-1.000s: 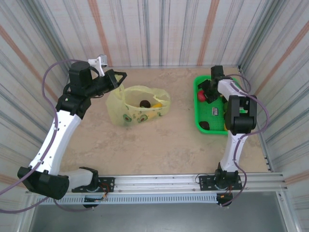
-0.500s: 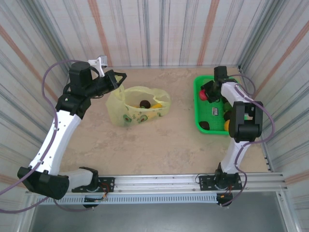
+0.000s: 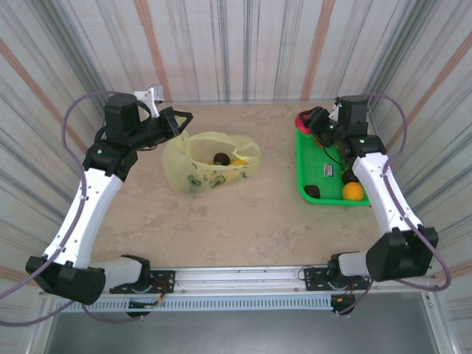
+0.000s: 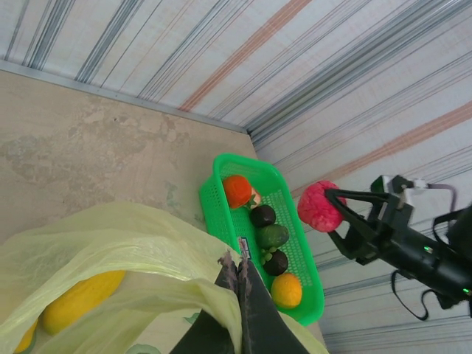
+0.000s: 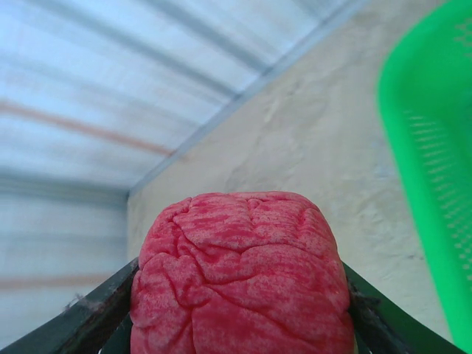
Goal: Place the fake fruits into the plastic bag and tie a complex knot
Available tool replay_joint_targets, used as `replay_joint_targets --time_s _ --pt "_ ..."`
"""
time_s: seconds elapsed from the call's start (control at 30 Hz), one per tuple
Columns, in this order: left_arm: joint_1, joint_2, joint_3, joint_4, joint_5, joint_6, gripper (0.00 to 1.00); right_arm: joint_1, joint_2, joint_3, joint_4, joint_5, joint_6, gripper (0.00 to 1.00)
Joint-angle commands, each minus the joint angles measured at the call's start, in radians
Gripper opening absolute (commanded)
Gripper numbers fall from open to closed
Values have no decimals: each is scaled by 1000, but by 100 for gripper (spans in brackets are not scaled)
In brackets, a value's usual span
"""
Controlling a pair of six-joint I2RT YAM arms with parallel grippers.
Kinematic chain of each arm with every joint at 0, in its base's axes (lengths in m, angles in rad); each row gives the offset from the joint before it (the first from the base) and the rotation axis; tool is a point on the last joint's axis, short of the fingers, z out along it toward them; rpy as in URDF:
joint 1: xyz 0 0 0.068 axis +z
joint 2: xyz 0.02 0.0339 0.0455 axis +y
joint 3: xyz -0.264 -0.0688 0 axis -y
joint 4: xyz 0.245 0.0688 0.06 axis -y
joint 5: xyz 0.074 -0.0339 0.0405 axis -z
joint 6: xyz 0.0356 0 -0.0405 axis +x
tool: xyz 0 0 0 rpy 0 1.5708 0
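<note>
"Holding anything?"
"My right hand (image 4: 325, 212) gripped the red fruit (image 5: 240, 273) across its middle, fingers half open: light, hard, wrinkled. My left hand (image 4: 239, 267), shut, pinched the flimsy plastic bag (image 4: 110, 228) at its tips."

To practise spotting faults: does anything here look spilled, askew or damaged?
Nothing stands out. The left tool pinches the bag, the right tool holds a red fruit, and the other fruits lie in the bag or the basket.

Striped walls (image 3: 243, 44) (grey, rust) enclose a beige marbled tabletop (image 3: 243, 214).
</note>
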Motion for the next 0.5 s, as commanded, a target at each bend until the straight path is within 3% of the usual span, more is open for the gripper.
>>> replay_joint_targets --time_s 0.0,0.27,0.4,0.47 --pt "13 -19 38 -28 -8 32 0 121 -40 129 -36 -61 -180 58" --pt "12 -15 52 -40 -16 37 0 525 60 410 -151 11 -353 58" --pt "14 -13 62 -52 -21 44 0 680 152 490 -259 135 -441 59" --pt "14 -17 64 -54 -21 44 0 755 209 534 -346 272 -486 58"
